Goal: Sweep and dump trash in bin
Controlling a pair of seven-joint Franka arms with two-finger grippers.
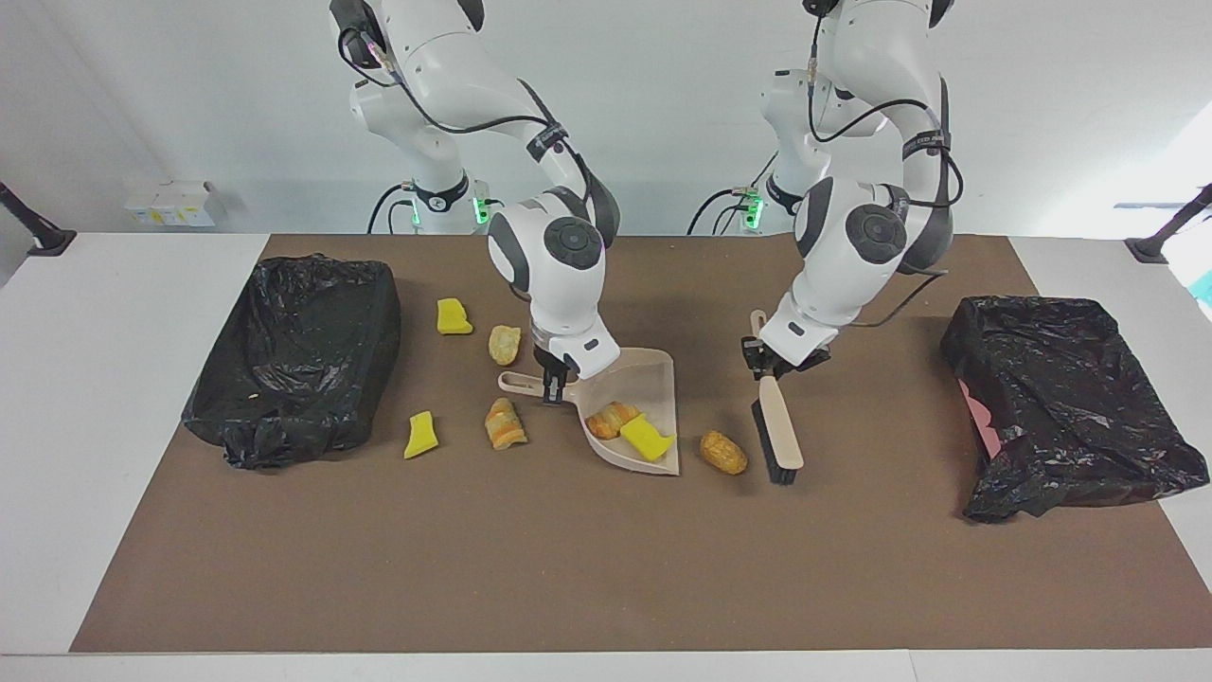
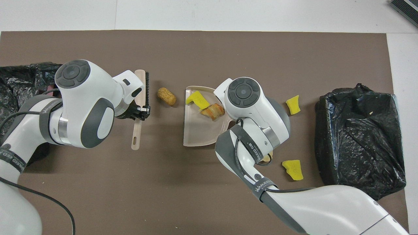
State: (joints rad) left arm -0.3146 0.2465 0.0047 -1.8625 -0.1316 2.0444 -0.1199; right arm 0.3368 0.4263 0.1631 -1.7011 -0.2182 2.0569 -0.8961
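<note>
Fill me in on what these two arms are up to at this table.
They are sweeping scraps into a dustpan. The right claw is shut on the dustpan handle, holding it on the brown mat; a yellow chunk and a bread lump lie in it. The left claw grips the brush, held beside another bread lump just outside the pan. Four more scraps lie toward the right arm's end, near a black-lined bin. Nothing dumped yet.
</note>
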